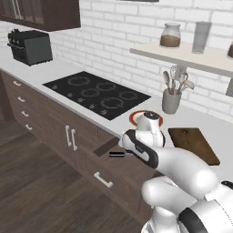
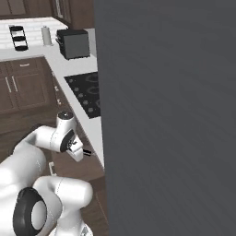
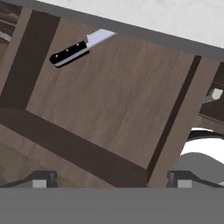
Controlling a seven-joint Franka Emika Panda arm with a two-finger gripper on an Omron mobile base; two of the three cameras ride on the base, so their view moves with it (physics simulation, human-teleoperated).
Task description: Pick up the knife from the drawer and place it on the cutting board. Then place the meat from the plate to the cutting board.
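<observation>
The jaws [image 3: 111, 179] stand wide apart and hold nothing; their two dark fingertips [image 3: 41, 180] frame the lower edge of the hand view. Directly ahead of the jaws lies the floor of the open drawer [image 3: 109, 100], a brown wooden tray with darker side walls.

The knife [image 3: 78, 47] rests flat on the drawer floor, well ahead of the jaws and toward the side of the left fingertip. Its black handle points toward the jaws' left; the silver blade tip runs under the edge of the table [image 3: 166, 17] at the back of the drawer. The knife is well apart from the jaws and is not touched.

Task progress, as judged from this moment:
1. Drawer opened: done.
2. Knife grasped: not yet done.
3. Knife placed on the cutting board [image 1: 195, 144]: not yet done; what shows of the board is bare.
4. Meat moved from the plate [image 1: 136, 116]: not yet done. The plate is largely hidden behind the arm, and the meat cannot be made out.

The next move probably calls for an advance toward the handle and a descent over it.

The table is pale and runs along a white brick wall. It carries a black cooktop [image 1: 96, 93], a dark toaster [image 1: 31, 47] and a grey utensil holder [image 1: 171, 101]. A shelf [image 1: 182, 57] above holds a jar [image 1: 171, 35]. The floor [image 1: 32, 191] is dark wood.
</observation>
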